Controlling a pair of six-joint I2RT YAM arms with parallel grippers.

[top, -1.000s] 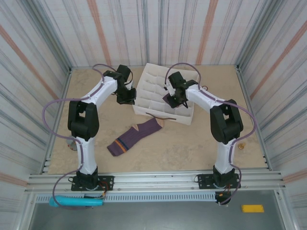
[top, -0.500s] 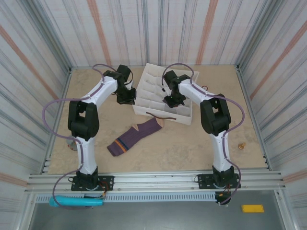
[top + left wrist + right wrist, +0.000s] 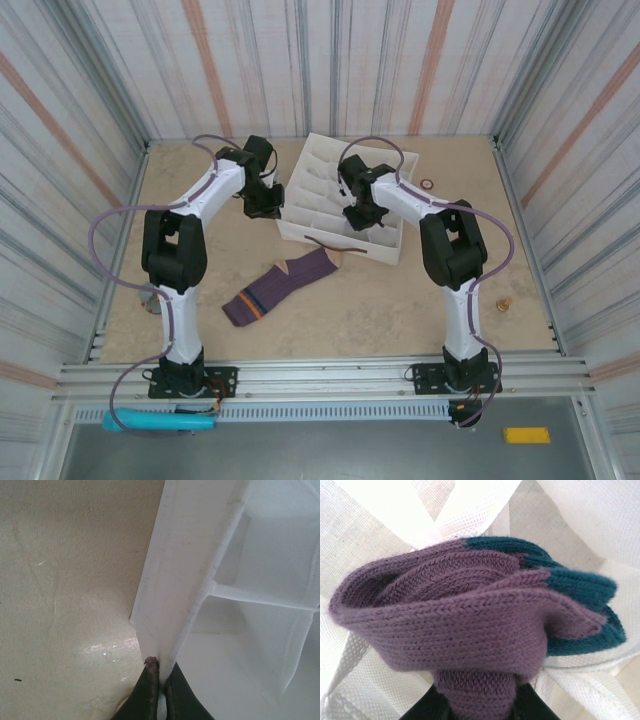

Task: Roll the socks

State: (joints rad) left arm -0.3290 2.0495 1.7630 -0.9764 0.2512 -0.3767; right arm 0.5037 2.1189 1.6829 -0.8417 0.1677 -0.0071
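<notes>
A flat purple sock (image 3: 280,285) with a peach toe and navy-orange stripes lies on the table in front of the white divided organizer (image 3: 385,150). My right gripper (image 3: 357,213) hangs over the organizer's compartments. In the right wrist view it (image 3: 480,702) is shut on a rolled purple sock (image 3: 460,625) with a dark teal patch, just above the mesh dividers (image 3: 360,670). My left gripper (image 3: 264,205) is at the organizer's left side. In the left wrist view it (image 3: 162,680) is shut on the organizer's white side wall (image 3: 185,580).
A small ring (image 3: 427,183) lies on the table right of the organizer. A small brass piece (image 3: 503,303) sits near the right wall. Striped corrugated walls enclose the table on three sides.
The right arm has come down a little over the organizer with the rolled sock in its grip. The left arm and the flat sock have not moved.
</notes>
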